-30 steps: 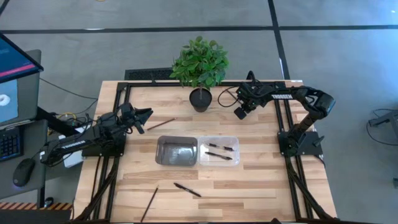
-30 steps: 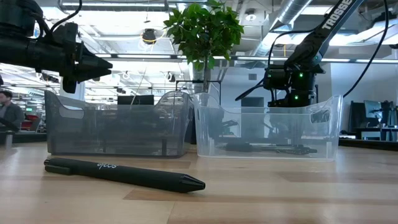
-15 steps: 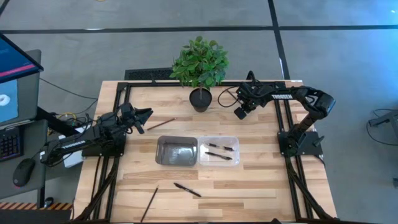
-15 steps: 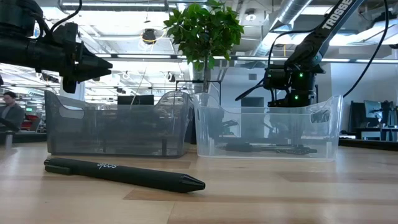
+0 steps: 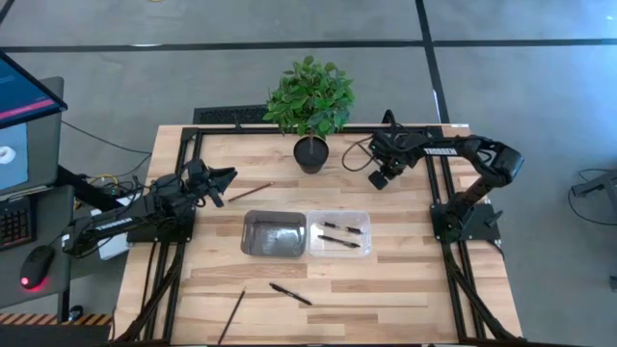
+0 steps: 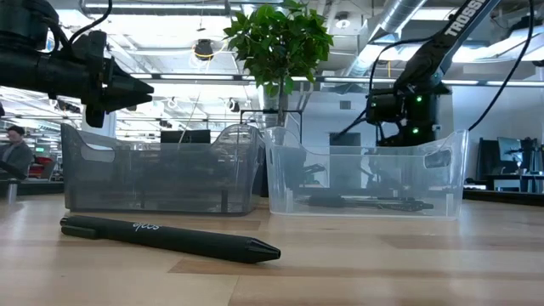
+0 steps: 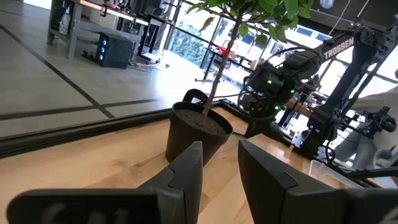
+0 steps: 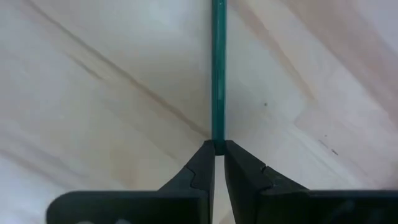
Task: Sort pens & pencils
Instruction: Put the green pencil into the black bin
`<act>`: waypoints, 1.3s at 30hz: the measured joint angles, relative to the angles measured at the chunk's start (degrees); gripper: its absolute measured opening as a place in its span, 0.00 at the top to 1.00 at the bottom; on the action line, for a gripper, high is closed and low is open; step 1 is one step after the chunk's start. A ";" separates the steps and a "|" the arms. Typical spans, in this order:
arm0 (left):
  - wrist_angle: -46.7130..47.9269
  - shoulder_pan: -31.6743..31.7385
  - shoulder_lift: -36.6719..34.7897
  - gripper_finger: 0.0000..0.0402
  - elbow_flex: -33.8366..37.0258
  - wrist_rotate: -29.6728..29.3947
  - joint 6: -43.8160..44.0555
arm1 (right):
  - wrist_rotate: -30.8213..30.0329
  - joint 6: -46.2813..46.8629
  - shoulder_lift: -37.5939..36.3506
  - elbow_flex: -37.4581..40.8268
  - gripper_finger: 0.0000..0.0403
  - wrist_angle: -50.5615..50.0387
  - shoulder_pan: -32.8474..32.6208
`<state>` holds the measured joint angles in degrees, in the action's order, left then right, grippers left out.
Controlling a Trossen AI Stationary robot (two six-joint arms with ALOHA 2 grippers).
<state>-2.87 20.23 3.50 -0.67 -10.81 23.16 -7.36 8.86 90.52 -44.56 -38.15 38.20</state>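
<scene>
Pencil (image 8: 218,74) pokes straight out of the right gripper (image 8: 218,150), pinched tight; the grey bin (image 5: 274,214) waits lower left of it.

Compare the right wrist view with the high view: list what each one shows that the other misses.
Right wrist only: a thin green stick pinched in the right gripper. High only: the grey bin, the clear bin holding two pens, a loose pen, the plant, the left gripper. Both: the wooden table and the right gripper.
</scene>
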 joint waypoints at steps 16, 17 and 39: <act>0.07 0.00 -0.01 0.77 0.00 -0.05 0.00 | 0.05 11.46 -17.92 -4.01 0.87 -17.41 -10.95; 0.07 0.00 -0.02 0.77 0.00 -0.04 0.00 | 0.05 12.63 -19.22 -4.23 0.87 -18.70 -12.25; 0.05 0.00 -0.02 0.77 0.00 -0.19 -2.97 | 6.11 23.12 -29.93 -5.31 0.87 5.28 -45.93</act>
<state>-2.83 20.23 3.49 -0.67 -11.00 20.18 -1.26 31.98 60.59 -49.87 -32.87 -7.73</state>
